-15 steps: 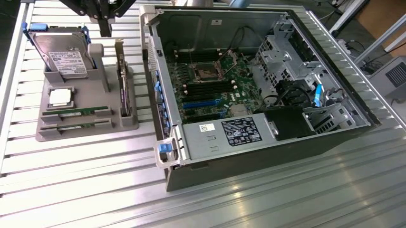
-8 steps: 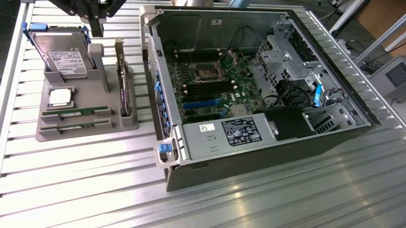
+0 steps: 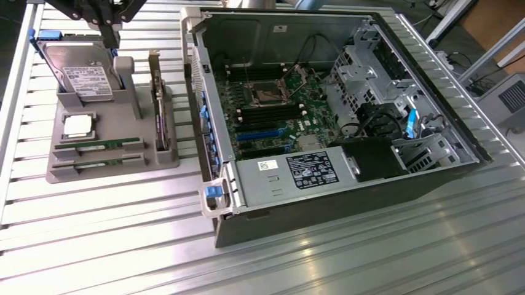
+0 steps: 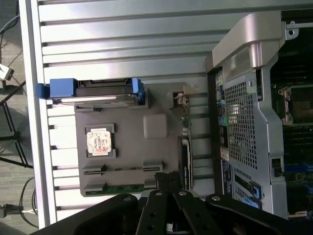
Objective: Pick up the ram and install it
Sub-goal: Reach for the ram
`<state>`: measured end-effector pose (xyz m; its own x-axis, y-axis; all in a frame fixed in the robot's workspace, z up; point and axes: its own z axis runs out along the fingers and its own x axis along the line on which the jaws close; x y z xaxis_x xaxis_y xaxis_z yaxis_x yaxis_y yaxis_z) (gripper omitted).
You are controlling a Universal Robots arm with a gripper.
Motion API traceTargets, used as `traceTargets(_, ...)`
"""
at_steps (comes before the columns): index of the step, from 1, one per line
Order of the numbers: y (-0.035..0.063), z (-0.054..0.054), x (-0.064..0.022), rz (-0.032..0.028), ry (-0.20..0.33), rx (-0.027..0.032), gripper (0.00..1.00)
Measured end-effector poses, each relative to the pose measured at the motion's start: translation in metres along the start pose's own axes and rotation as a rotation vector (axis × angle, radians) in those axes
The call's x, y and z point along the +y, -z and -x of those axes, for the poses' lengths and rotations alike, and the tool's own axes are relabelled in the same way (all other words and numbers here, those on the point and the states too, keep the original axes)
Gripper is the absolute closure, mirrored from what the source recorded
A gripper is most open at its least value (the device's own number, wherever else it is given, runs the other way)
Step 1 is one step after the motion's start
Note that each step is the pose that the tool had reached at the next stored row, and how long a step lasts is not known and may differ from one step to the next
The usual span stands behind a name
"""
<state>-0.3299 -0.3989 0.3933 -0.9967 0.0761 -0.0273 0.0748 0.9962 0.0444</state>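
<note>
Ram in grey holder

Pincer closed over grey holder; ram in holder slot; case open.

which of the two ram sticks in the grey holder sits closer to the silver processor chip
The ram stick in the slot directly beside the processor chip; the other stick lies one slot farther from it.
</note>
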Motion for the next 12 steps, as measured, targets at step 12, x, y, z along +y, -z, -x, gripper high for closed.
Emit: traceTargets(12, 0.0006, -0.019, -0.0014, 0.0000, 0.000, -0.0002, 0.89)
